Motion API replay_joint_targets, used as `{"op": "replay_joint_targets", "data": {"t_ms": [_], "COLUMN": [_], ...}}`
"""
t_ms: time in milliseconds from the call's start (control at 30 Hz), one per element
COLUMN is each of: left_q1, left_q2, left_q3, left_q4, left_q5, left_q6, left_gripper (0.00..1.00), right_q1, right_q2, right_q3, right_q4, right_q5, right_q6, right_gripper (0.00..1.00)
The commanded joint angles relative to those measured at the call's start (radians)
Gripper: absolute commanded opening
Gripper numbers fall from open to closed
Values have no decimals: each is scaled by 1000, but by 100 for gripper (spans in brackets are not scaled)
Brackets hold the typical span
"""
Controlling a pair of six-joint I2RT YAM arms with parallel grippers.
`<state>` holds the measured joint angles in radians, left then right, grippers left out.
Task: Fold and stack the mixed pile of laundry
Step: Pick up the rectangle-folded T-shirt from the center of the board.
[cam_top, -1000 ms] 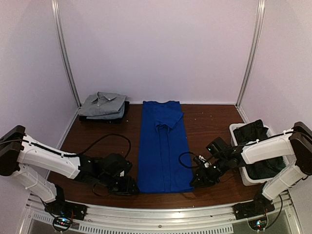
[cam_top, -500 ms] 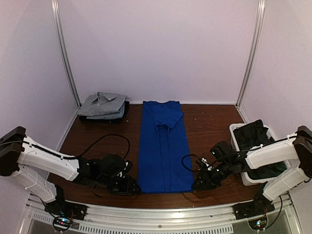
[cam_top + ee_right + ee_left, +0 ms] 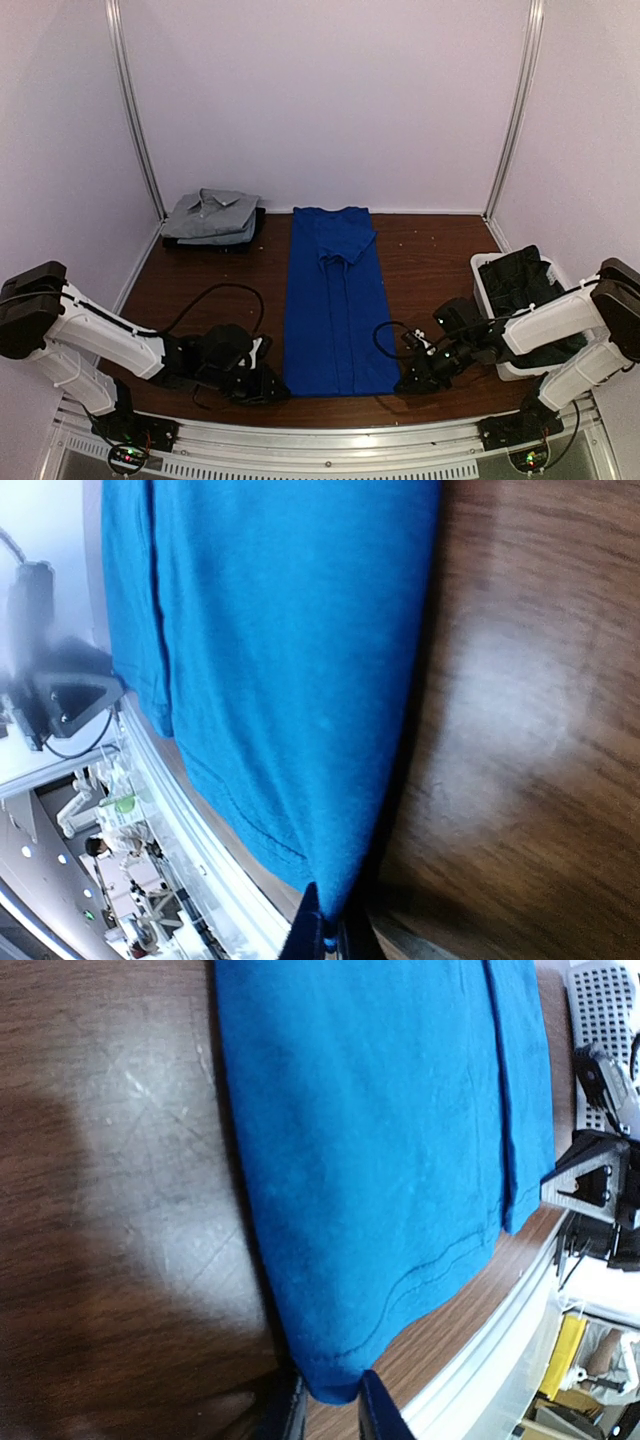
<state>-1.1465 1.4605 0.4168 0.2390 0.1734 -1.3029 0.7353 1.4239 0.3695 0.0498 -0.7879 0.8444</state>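
The right gripper (image 3: 330, 940) is squeezed tight on the near right corner of the blue shirt (image 3: 335, 300). The left gripper (image 3: 333, 1415) has its fingers a little apart, with the near left corner between them, not pinched yet. The blue shirt lies long and flat in the middle of the table (image 3: 430, 260). Far left, a grey shirt (image 3: 210, 215) sits folded on a dark piece (image 3: 252, 236). Dark clothes (image 3: 520, 285) wait in the white bin (image 3: 483, 268) on the right. I think one small pile is done, the blue shirt is half folded, and the bin clothes are left.
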Motion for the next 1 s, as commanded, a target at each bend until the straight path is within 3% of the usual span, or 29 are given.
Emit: {"op": "replay_joint_targets", "data": {"t_ms": [0,100,467,633,733,800,967], "left_q1": [-4,-4,-4,-4,-10,-13,-13], "left_q2": [4,-9,-115,-88,-42,-53,-152], "left_q3": [-30,-33,-35,8,48,45,-28], "left_q4": [6,-2,-73,-75,-77,-87,-77], "left_q5": [24,26,30,63,100,84,12], "left_q6": [3,17,73,99,129,120,58], "left_gripper": [11,0,0,0,21,30,32], "right_q1": [10,9,13,16,18,18,35], "right_q2": [-15,-51,-166,-165,-140,-130,-145], "right_q3": [-81,-104,-128,-105,-93,-86,-77], "right_q4": [-8,17,8,-3,-9,-28,-83], "right_q5": [57,54,40,34,30,32,23], "right_q6": [45,69,99,92,79,61,37], "right_gripper": [0,0,0,0,0,0,0]}}
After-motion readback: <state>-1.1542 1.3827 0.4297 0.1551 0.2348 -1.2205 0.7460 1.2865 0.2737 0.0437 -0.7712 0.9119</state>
